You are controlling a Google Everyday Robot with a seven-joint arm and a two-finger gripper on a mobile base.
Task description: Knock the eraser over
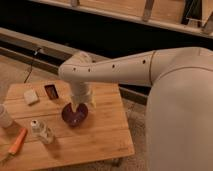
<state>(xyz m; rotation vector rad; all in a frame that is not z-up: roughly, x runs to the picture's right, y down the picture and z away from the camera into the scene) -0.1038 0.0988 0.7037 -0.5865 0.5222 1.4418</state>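
Left of end effector [76,106], eraser [51,91], apart.

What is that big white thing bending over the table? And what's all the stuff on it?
That is a robot's arm. The one picture looks down from above; the big white shape on the right is the robot's body. At the arm's end is its hand, right over a purple bowl on the wooden table. Whether it holds anything is hidden here. Also on the table: a pale block, probably the eraser it should knock over, a small dark red thing, a clear bottle, an orange stick and a white cup at the left edge.
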